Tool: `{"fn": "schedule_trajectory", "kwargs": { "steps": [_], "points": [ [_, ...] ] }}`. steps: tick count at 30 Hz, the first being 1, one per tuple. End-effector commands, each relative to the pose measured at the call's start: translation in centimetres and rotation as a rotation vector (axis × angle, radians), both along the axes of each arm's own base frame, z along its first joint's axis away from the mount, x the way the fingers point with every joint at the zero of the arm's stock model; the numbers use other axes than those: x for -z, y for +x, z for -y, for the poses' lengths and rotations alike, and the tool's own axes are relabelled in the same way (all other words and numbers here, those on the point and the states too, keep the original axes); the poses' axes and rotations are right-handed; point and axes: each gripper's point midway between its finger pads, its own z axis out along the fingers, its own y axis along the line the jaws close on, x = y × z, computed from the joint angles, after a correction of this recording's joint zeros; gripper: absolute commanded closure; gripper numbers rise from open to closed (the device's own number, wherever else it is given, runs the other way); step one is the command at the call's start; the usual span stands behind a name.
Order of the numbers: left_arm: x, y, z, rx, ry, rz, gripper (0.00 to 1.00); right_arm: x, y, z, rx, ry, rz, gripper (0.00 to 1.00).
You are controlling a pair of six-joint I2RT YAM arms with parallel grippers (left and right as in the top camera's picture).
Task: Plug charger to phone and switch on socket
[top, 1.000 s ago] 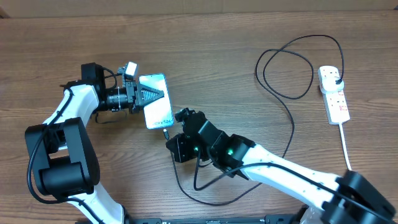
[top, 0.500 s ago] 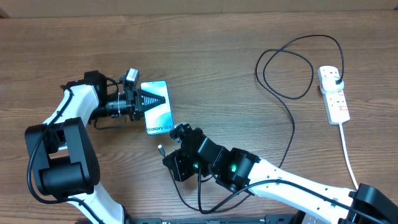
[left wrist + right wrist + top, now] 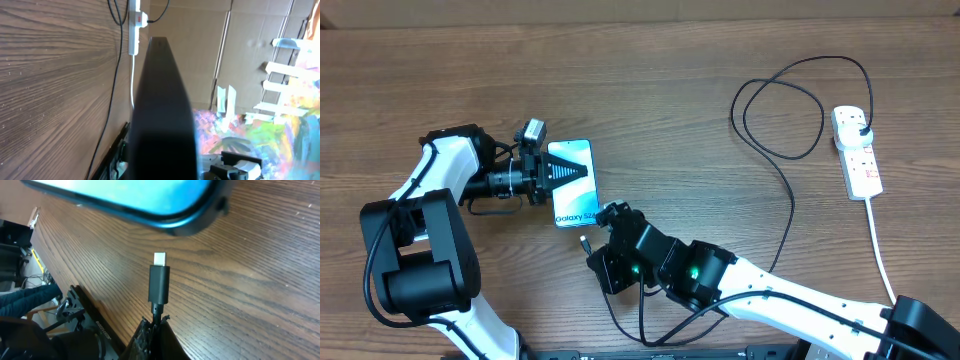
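Two arms meet near the middle of the wooden worktop (image 3: 670,90), and it is tight work here. On the left side, the left gripper (image 3: 570,171) has its jaws clamped on the phone (image 3: 578,200), one dark finger lying across the upper part of the lit blue screen, the "Galaxy" lettering showing below it. The phone's lower end points towards the other arm. Over there, the right gripper (image 3: 153,330) has its jaws pinched narrow on the charger (image 3: 788,200), gripping right behind the connector tip (image 3: 159,280), which stands straight out from the fingers with its small metal end bare. From the right wrist view that metal end aims at the phone's rounded bottom edge, near it but apart, a strip of wood grain showing between them. The black cable loops back under the right arm, then runs up and round in a wide curl towards the far right, where its plug head (image 3: 861,124) sits in the top outlet of the white socket (image 3: 860,160). Whether the switch there is on, I cannot tell. From the left wrist, a dark shape fills the centre and hides the grip itself.
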Motion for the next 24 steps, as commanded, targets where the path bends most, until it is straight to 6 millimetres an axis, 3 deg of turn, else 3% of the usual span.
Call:
{"fn": "schedule_trajectory", "kwargs": {
  "steps": [1,24],
  "points": [
    [-1.19,0.32,-0.07,-0.018,-0.035,0.105,0.96,-0.98,-0.18,0.06,0.007,0.016,0.027,0.96],
    [-0.93,0.24,-0.08,-0.01,-0.02,0.109,0.96,-1.11,0.37,0.07,0.027,0.017,0.05,0.96]
  ]
}}
